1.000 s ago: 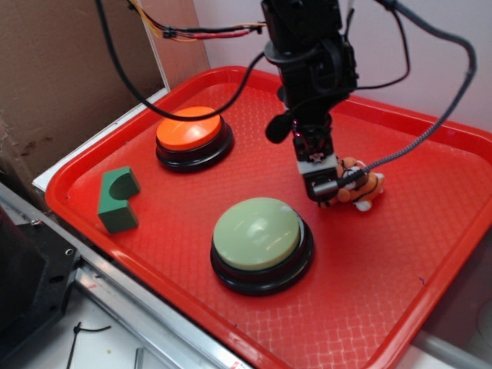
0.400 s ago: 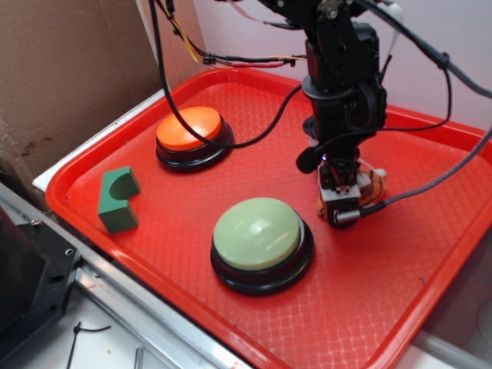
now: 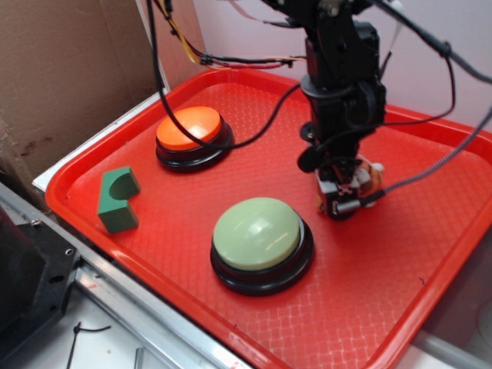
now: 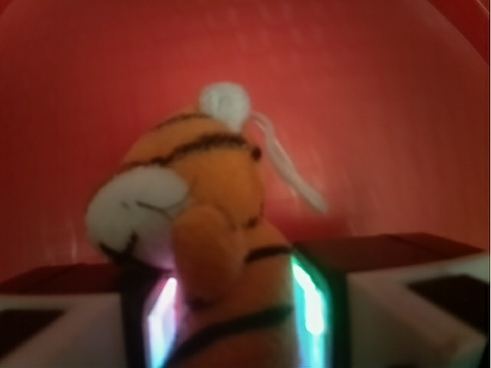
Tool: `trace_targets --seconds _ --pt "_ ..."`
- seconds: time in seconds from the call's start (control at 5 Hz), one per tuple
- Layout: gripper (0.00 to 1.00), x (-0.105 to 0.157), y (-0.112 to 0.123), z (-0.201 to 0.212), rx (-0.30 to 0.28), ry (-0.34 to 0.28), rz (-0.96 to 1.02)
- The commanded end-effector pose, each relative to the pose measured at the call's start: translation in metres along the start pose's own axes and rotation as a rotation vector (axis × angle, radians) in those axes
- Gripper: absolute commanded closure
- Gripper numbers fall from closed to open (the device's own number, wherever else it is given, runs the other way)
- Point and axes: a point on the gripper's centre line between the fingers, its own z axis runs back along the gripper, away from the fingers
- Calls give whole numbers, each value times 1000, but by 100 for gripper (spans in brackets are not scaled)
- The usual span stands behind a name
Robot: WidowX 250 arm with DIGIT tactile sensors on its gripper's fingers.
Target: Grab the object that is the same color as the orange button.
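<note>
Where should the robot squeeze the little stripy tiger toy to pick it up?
Around its soft middle, coming down from above. The small orange plush tiger with black stripes lies on the red plastic tray, so its sides are open to pinch. The wrist view shows the black gripper already has its fingers on either side of the body.

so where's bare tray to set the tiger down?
Free: the near-right stretch of the tray, right of the pale green button; also the strip between the green block and that button. Crowded: around the gripper, with the tiger between its fingers, and by the orange button.
</note>
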Motion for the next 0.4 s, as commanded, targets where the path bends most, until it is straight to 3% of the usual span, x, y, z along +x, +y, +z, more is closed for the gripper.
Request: trace_targets --seconds 0.0,0.2 --pt "100 -49 25 108 -43 -86 316" --pt "100 -77 31 131 -52 -114 378"
